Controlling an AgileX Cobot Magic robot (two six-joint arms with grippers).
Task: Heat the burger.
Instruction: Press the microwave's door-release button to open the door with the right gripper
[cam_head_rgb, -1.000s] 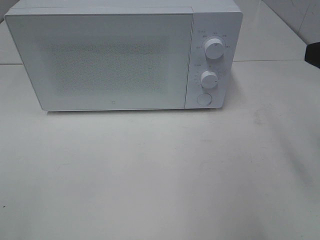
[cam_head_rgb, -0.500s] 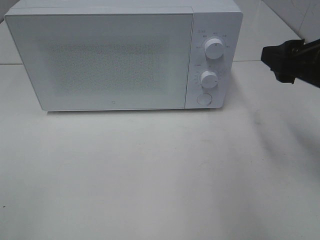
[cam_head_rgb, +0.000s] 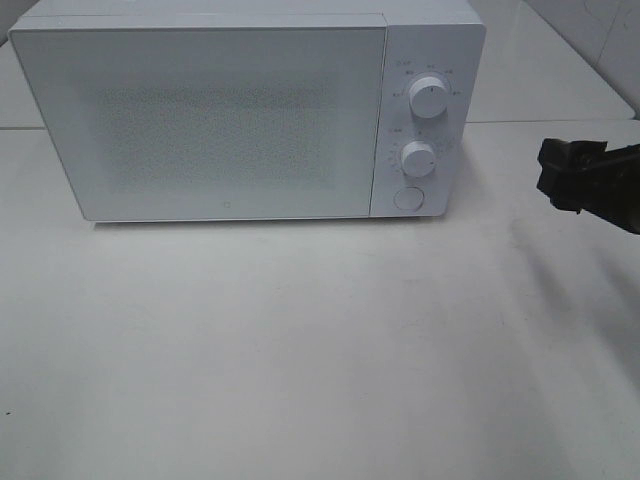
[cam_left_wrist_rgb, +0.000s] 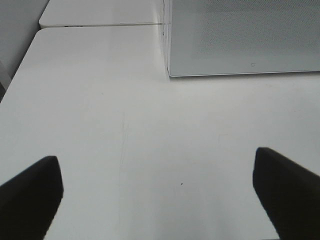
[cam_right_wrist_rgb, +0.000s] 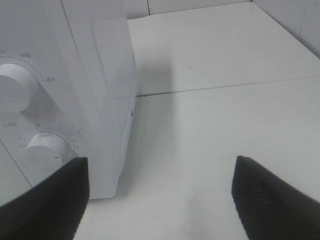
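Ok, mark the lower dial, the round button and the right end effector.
lower dial (cam_head_rgb: 419, 158): exterior high view, knob centre.
round button (cam_head_rgb: 407, 198): exterior high view, its face.
right end effector (cam_right_wrist_rgb: 160, 185): right wrist view, midway between fingertips.

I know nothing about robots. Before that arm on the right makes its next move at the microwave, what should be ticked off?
1. Door shut: ok.
2. Burger inside: cannot tell; the door hides the inside, and no burger shows outside.
3. Right gripper open: ok.
4. Left gripper open, apart from the microwave: ok.
5. Nothing between right gripper and knobs: ok.
6. Knob settings: cannot tell; the marks are too small to read.
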